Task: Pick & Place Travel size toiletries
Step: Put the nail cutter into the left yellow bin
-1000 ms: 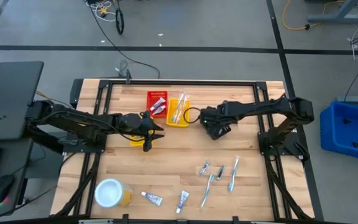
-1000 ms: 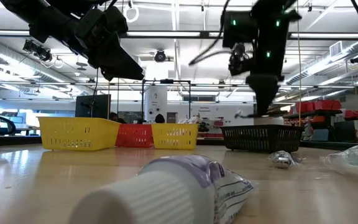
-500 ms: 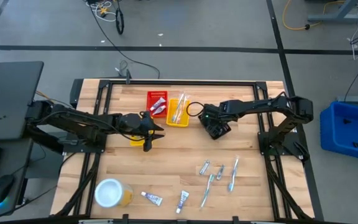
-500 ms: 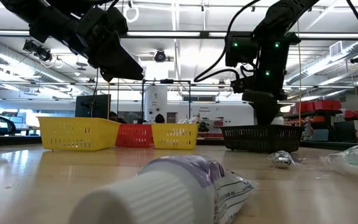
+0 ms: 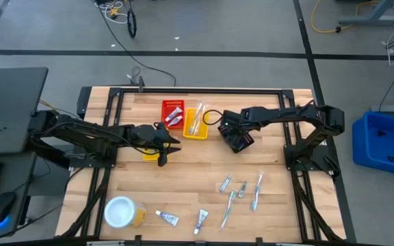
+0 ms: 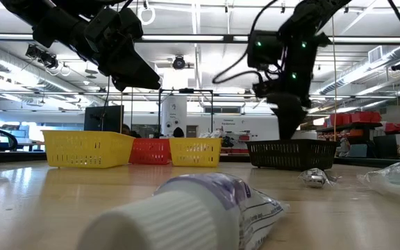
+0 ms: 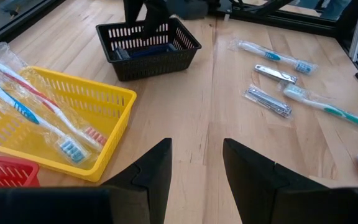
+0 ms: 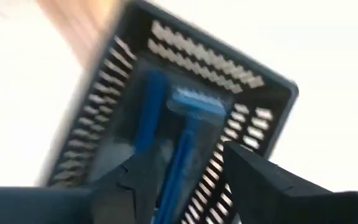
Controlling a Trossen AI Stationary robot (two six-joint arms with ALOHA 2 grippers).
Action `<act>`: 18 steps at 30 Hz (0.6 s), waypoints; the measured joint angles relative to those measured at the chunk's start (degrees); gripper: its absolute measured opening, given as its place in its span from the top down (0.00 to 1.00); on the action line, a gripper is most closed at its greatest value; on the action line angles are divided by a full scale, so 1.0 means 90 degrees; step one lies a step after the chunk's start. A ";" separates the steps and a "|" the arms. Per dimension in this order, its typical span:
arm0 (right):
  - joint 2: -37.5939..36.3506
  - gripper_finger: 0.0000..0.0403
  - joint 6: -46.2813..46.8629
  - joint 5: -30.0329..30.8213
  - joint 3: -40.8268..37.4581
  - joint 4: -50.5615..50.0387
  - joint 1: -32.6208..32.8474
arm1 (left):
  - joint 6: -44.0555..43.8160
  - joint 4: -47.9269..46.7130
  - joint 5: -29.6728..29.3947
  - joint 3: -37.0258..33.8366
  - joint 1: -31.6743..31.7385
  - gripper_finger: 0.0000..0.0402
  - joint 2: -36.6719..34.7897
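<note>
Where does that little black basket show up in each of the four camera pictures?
High view: the black basket sits right of centre, under the right gripper.
Low view: right of centre, on the table's far side.
Left wrist view: near the top, left of centre.
Right wrist view: it fills the middle, blue razors inside.
Shared landmark: the right gripper directly above it.

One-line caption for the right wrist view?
Right gripper, open, above the black basket holding blue razors.
</note>
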 joint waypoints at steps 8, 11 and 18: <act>-0.0002 0.55 -0.1318 -0.1657 0.0729 -0.0016 0.0443 | 0.0000 0.0000 -0.0214 0.0000 0.0002 0.62 0.0000; -0.0002 0.57 -0.2146 -0.2257 0.0780 0.0298 0.0881 | 0.0000 0.0000 -0.0260 0.0000 0.0002 0.62 0.0000; -0.0002 0.64 -0.3091 -0.2788 0.0780 0.0979 0.1967 | -0.0054 0.0000 -0.0287 0.0000 0.0000 0.62 0.0000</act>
